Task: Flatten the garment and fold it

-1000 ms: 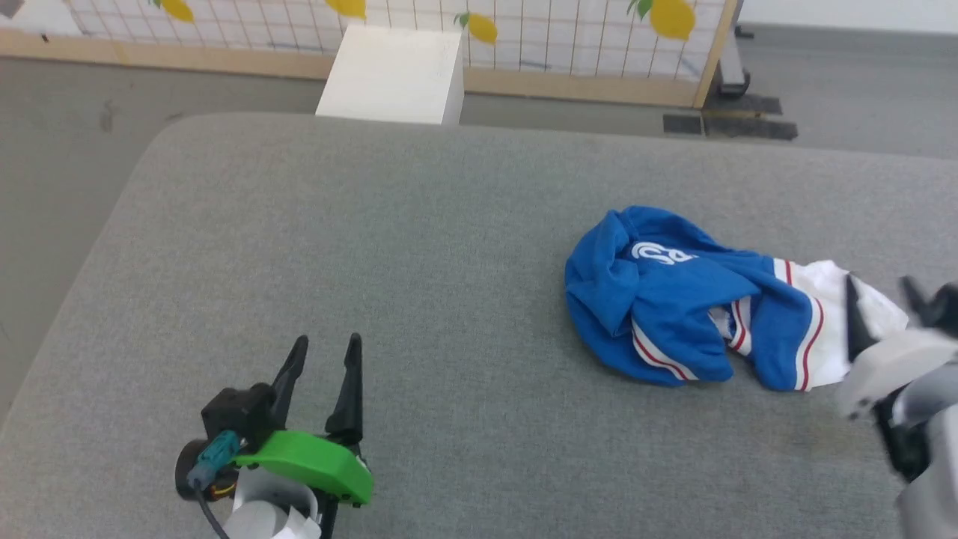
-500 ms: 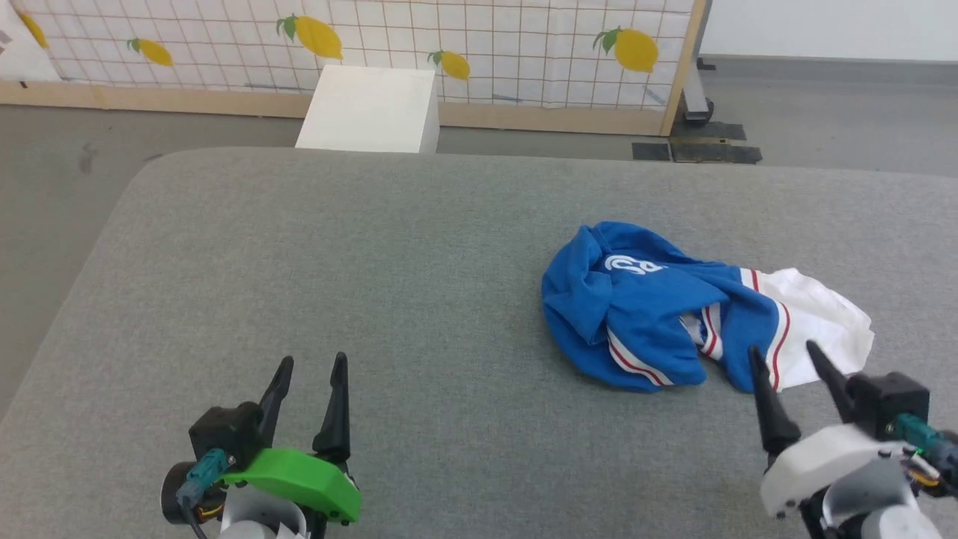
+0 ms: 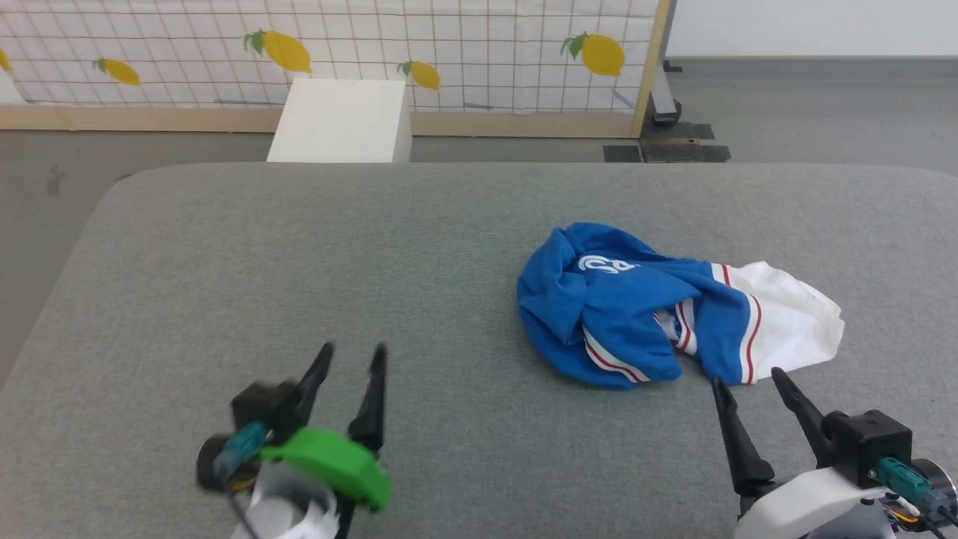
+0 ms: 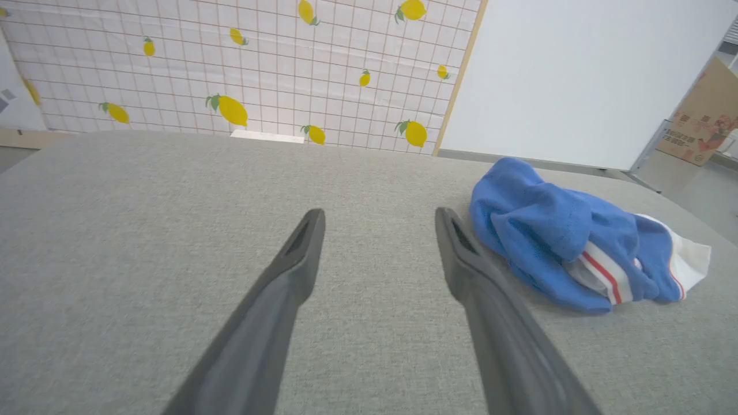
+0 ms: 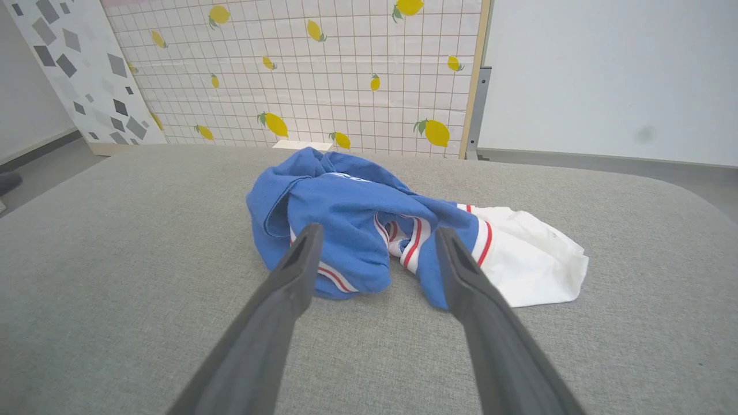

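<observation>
The garment [image 3: 644, 311] lies crumpled in a heap on the right half of the grey padded table [image 3: 299, 262], blue body bunched up, a white sleeve spread to the right, red-and-white trim showing. It also shows in the left wrist view as a garment [image 4: 565, 230] to the right of the fingers, and in the right wrist view as a garment [image 5: 369, 219] just beyond the fingertips. My left gripper [image 3: 352, 350] is open over bare table at the lower left, well apart from the cloth. My right gripper [image 3: 748, 374] is open just in front of the white sleeve, holding nothing.
A white box [image 3: 340, 120] stands on the floor behind the table's far edge. A lemon-print grid screen [image 3: 374, 52] with a wooden frame runs along the back. Grey floor surrounds the table. A cardboard box [image 4: 700, 115] sits at the far right.
The head camera has tilted and shifted, so the whole picture moved. My right gripper has drawn back from over the white sleeve to just in front of it. The left gripper moved slightly right.
</observation>
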Tool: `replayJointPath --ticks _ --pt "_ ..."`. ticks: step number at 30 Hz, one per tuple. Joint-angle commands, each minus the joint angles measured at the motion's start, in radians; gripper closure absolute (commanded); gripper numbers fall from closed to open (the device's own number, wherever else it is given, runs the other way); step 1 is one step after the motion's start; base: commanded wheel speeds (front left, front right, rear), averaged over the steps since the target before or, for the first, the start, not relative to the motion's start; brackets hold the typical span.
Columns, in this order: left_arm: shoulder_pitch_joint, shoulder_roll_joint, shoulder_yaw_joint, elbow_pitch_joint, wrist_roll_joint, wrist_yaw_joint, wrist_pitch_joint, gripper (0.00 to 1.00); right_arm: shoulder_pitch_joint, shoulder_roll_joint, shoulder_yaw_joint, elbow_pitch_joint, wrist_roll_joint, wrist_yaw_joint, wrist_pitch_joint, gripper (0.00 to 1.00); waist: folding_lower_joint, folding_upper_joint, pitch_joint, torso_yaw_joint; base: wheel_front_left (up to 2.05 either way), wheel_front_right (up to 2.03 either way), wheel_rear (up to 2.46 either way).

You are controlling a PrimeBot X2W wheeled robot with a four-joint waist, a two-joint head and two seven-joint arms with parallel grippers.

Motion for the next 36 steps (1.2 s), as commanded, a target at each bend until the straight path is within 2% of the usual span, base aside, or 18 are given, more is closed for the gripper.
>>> replayJointPath --ticks 1,9,13,22,30,31,32,36 --pt "-0.049 -0.007 -0.016 0.013 0.000 -0.014 0.012 0.00 0.011 0.004 0.009 -0.018 -0.006 -0.001 0.008 0.00 0.0000 0.0119 0.013 -0.014 0.00 0.00 0.00" --pt "-0.292 -0.048 -0.144 0.140 0.002 -0.071 0.099 0.00 0.001 0.007 0.036 -0.071 -0.007 -0.001 0.020 0.00 0.0000 0.0119 0.060 -0.064 0.00 0.00 0.00" --pt "-0.411 -0.065 -0.224 0.208 -0.017 -0.086 0.153 0.00 -0.003 0.008 0.037 -0.076 -0.003 -0.001 0.024 0.00 0.0000 0.0119 0.083 -0.091 0.00 0.00 0.00" --pt "-0.611 -0.080 -0.430 0.400 -0.129 -0.091 0.348 0.00 -0.026 0.009 0.045 -0.068 0.007 -0.001 0.020 0.00 0.0000 0.0119 0.127 -0.138 0.00 0.00 0.00" --pt "-0.728 -0.050 -0.615 0.597 -0.211 -0.091 0.537 0.00 -0.036 0.009 0.050 -0.044 0.035 -0.001 0.005 0.00 0.0000 0.0119 0.148 -0.169 0.00 0.00 0.00" --pt "-0.736 -0.048 -0.633 0.611 -0.217 -0.091 0.556 0.22 -0.038 0.009 0.051 -0.042 0.038 -0.001 0.003 0.00 0.0000 0.0119 0.149 -0.171 0.00 0.00 0.00" --pt "-0.747 -0.045 -0.656 0.625 -0.229 -0.092 0.578 1.00 -0.041 0.009 0.053 -0.039 0.040 -0.001 -0.001 0.00 0.0000 0.0119 0.151 -0.173 0.00 0.00 0.00" --pt "-0.777 -0.030 -0.703 0.635 -0.260 -0.092 0.568 1.00 -0.044 0.009 0.055 -0.027 0.050 -0.001 -0.008 0.00 0.0000 0.0119 0.150 -0.175 0.00 0.00 0.00"
